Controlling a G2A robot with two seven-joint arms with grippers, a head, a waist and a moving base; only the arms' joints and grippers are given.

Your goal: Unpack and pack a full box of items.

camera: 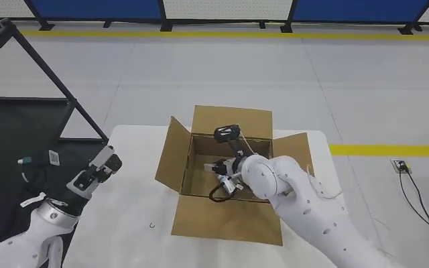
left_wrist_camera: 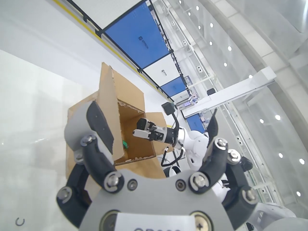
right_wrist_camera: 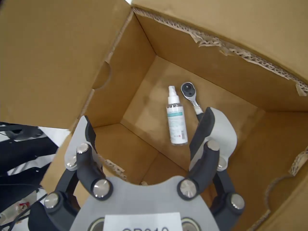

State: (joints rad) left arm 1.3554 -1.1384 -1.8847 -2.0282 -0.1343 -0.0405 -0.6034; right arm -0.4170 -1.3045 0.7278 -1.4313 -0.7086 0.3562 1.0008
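Box: an open cardboard box [camera: 228, 218] [left_wrist_camera: 131, 116] [right_wrist_camera: 134, 78] is set on the white surface [camera: 127, 221] [left_wrist_camera: 36, 121], midway between its left and right edges and close to its far edge. All four flaps are folded outward, and torn corrugated edges are seen along the rim.

Spray bottle: a small clear bottle [right_wrist_camera: 176, 118] with a white pump top and a white label lies flat on the box floor, away from the walls.

Ratchet: a metal ratchet wrench [right_wrist_camera: 190, 92] lies on the box floor just beside the bottle, its round head level with the bottle's pump top. Its handle is partly hidden behind one finger of the right jaws.

Right jaws: the right gripper [camera: 221, 179] [left_wrist_camera: 142, 128] [right_wrist_camera: 148, 116] is held inside the box opening, pointed mostly sideways, to the left, and only slantwise down. Its jaws are spread wide and nothing is held.

Bottle and jaws: the bottle is seen in the gap between the two fingers, closer to the finger that covers the ratchet handle. It lies well below the fingertips and is touched by neither.

Left jaws: the left gripper [camera: 107, 161] [left_wrist_camera: 155, 114] is held above the surface near its left edge, well apart from the box and pointed toward it. Its jaws are spread and nothing is held.
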